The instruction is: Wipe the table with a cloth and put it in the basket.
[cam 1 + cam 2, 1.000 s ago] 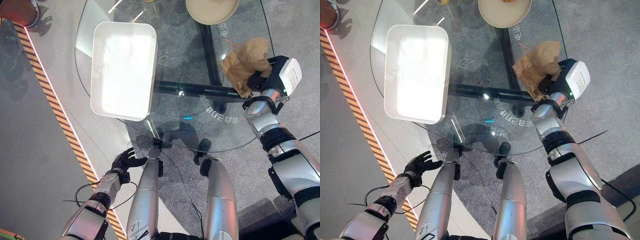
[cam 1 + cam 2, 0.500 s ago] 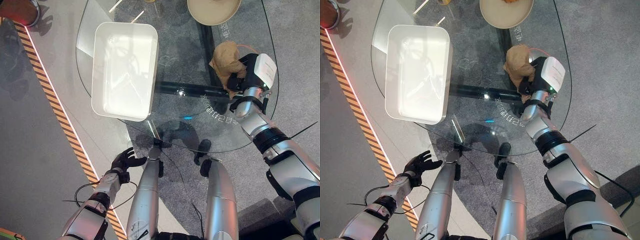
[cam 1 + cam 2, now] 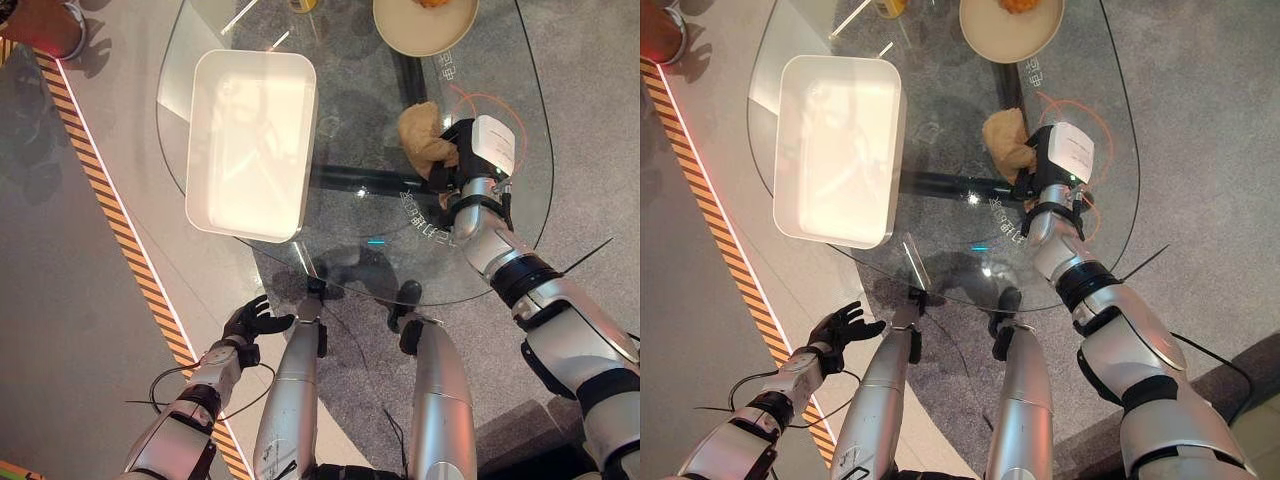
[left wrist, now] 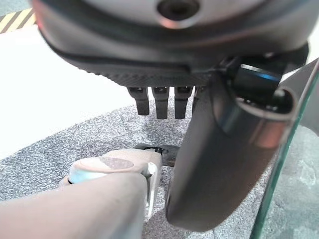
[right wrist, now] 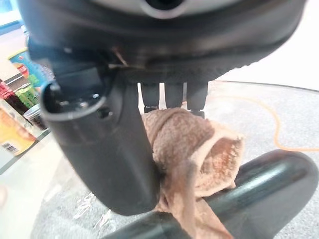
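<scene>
The right hand [image 3: 1045,165] squeezes the bunched brown cloth [image 3: 1005,143] on the round glass counter [image 3: 940,120]; it could slip if the fingers loosen.

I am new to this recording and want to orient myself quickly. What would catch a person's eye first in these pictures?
First, the right hand gripping a bunched brown cloth on the glass table, right of its middle. Next, the big white basket on the table's left part. The left hand hangs open, low beside the table's near edge.
</scene>
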`<state>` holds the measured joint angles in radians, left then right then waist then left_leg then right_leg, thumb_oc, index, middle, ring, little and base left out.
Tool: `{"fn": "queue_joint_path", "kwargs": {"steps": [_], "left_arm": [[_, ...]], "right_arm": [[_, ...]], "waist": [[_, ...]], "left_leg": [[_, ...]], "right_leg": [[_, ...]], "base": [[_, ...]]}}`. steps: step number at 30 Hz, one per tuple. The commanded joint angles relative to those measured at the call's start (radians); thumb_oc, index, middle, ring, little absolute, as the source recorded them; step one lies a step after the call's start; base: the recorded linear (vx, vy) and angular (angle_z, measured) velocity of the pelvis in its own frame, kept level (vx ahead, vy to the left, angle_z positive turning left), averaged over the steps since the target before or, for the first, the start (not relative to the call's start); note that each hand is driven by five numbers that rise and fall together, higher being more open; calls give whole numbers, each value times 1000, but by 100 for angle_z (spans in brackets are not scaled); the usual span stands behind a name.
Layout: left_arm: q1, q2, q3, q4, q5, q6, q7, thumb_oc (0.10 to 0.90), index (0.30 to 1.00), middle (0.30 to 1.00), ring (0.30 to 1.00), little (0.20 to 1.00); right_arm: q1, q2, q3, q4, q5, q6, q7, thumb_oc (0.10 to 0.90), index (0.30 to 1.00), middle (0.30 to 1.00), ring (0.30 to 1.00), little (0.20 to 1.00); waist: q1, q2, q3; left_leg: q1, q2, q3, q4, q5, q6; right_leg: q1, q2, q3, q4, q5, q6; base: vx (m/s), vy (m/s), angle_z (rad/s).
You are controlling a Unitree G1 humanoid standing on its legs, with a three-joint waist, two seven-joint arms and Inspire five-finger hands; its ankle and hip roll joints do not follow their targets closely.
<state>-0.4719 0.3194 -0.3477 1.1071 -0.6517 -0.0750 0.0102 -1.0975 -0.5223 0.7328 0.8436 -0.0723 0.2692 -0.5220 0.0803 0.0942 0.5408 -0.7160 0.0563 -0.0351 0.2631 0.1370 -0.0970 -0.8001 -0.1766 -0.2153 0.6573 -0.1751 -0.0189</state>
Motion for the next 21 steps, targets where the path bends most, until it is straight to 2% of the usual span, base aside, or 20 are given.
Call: {"fn": "queue_joint_path", "kwargs": {"steps": [1, 21], "left_arm": [[28, -24, -32, 2, 10, -24, 15, 800, 900, 900, 900, 900], [33, -52, -24, -11, 29, -20, 32, 800, 900, 900, 900, 900]], "right_arm": [[-114, 4, 71, -92, -76, -61, 35, 100, 300, 300, 300, 200], [-45, 71, 130, -283, -190, -111, 190, 100, 300, 300, 300, 200]], "waist": [[18, 32, -21], [10, 33, -21]], "left_leg": [[-4, -53, 78, 128, -127, 61], [5, -52, 87, 111, -115, 53]], "right_leg": [[27, 27, 29, -166, 121, 53], [23, 22, 33, -170, 125, 56]], "base": [[0, 0, 0], [0, 0, 0]]}}
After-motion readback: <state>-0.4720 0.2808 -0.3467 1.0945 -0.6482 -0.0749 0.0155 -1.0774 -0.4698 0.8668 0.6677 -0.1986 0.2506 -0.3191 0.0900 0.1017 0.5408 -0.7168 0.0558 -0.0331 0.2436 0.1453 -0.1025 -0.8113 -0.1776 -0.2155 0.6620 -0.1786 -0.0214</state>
